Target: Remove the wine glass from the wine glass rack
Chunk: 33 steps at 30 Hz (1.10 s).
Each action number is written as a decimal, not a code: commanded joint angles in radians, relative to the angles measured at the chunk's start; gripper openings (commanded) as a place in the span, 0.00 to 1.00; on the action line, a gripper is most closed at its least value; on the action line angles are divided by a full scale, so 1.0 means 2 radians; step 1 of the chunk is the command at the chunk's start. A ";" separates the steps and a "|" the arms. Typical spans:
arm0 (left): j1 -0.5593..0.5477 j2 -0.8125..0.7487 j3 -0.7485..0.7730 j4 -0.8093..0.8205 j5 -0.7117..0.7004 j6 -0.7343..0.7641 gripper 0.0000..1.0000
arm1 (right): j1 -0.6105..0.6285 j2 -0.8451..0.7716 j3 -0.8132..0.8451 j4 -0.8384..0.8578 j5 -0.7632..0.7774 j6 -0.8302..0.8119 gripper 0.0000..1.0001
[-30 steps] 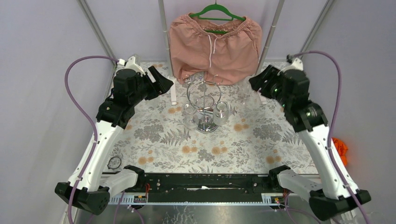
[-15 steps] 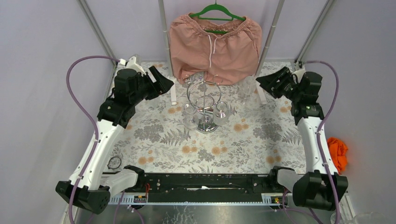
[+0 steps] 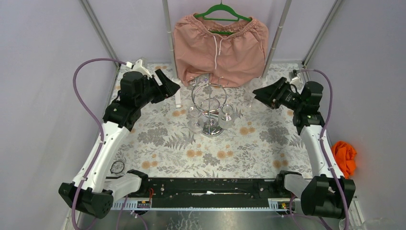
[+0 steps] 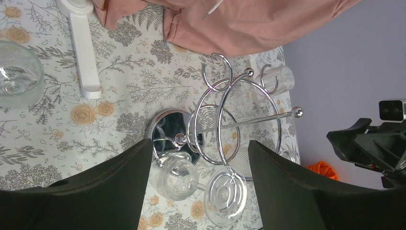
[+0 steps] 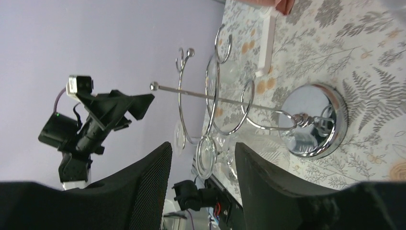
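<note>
Floral table (image 3: 268,148) carrying everything, set for reach from both sides. At 12 o'clock, pink shorts (image 3: 220,48) on a hanger, background only. Dead centre, wine glass rack (image 3: 209,96), upright. Left tool (image 3: 170,86) at its 10 o'clock, right tool (image 3: 258,93) at 2 o'clock: both open, empty, apart from the rack, probably lining up. Hung foot-up, not yet removed: wine glass (image 3: 226,116) at rack's 5 o'clock, second glass (image 3: 194,120) at 7.

I'm working in a lab test booth.
Plain lilac walls (image 3: 43,96) and metal poles (image 3: 168,33) box in a table (image 3: 268,143), robot arms (image 3: 103,148) bolted along its near edge.
</note>
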<state>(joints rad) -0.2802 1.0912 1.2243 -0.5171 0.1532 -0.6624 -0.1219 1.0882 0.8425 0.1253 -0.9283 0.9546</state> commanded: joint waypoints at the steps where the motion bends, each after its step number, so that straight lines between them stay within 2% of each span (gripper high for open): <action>1: 0.002 0.005 -0.008 0.039 0.014 -0.006 0.81 | 0.045 0.000 0.007 -0.022 -0.014 -0.029 0.58; 4: 0.002 0.003 -0.008 0.039 0.012 -0.005 0.81 | 0.083 0.001 -0.005 -0.027 0.006 -0.035 0.58; 15: 0.002 0.001 -0.005 0.035 0.010 -0.005 0.81 | 0.104 -0.001 -0.026 -0.035 0.013 -0.045 0.58; 23: 0.002 -0.001 -0.006 0.034 0.012 -0.006 0.81 | 0.169 0.006 -0.028 -0.027 0.049 -0.039 0.56; 33: 0.002 -0.008 -0.008 0.028 0.004 -0.001 0.81 | 0.174 0.015 -0.022 -0.028 0.059 -0.041 0.48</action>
<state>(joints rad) -0.2802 1.0889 1.2152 -0.4931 0.1616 -0.6712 0.2226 1.1076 0.7815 0.0544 -0.8204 0.8829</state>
